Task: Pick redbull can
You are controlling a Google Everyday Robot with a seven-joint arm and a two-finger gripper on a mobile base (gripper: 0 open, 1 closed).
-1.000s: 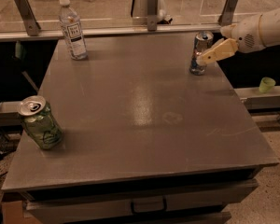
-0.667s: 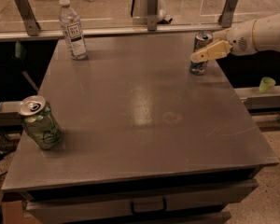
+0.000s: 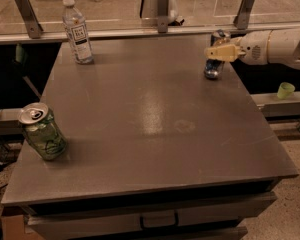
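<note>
The redbull can (image 3: 213, 69) is slim, blue and silver, and stands upright near the far right edge of the grey table (image 3: 155, 109). My gripper (image 3: 218, 52) reaches in from the right on a white arm (image 3: 275, 46). It sits level with the can's upper half and crosses in front of it. The can's middle is hidden behind the gripper; its silver top and lower part show.
A wider green can (image 3: 42, 134) stands near the table's front left edge. A clear plastic bottle (image 3: 77, 31) with a white cap stands at the far left. A metal rail with posts (image 3: 162, 9) runs behind the table. A small green cup (image 3: 285, 90) sits off the table at right.
My gripper has closed partway and levelled out. The can, the bottle and the green can have not moved.
</note>
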